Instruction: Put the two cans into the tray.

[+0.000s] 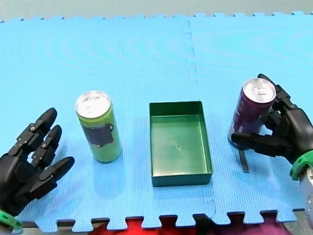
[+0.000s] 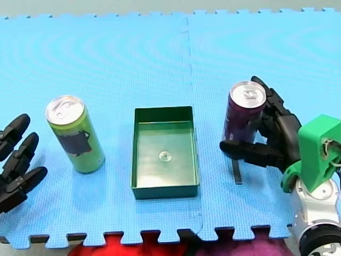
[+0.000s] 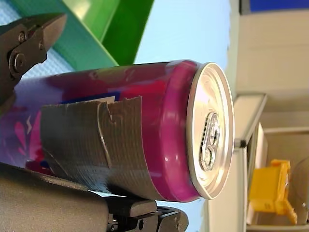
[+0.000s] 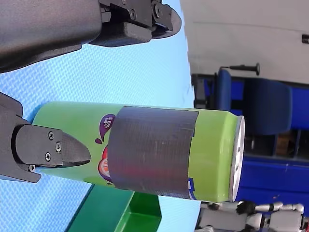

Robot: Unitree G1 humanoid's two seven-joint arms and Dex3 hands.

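Blue foam mat (image 1: 122,58) of interlocking tiles, one seam running front to back just right of centre.

Left hand (image 1: 29,161): at near left corner of mat, unclenched, holding nothing, apart from green can.

Green can (image 1: 99,128): upright on mat, left of tray, outside it. Silver top with pull tab. Label masked by dark grey tape patch (image 4: 149,150); in second wrist view, part of a purple mark showing beside the tape, lettering unreadable. No brand legible.

Tray (image 1: 152,142): green, rectangular, low-walled, at centre of mat between the two cans, nothing in it.

Purple can (image 1: 252,110): upright on mat, right of tray, outside it. Silver top with pull tab. Label covered by wrinkled grey tape (image 3: 91,140) in first wrist view; no writing readable.

Right hand (image 1: 286,132): clamped on purple can, fingers behind it, thumb (image 1: 257,142) across lower front.

Grey strip (image 1: 243,161): flat on mat just in front of purple can's base, below the thumb.
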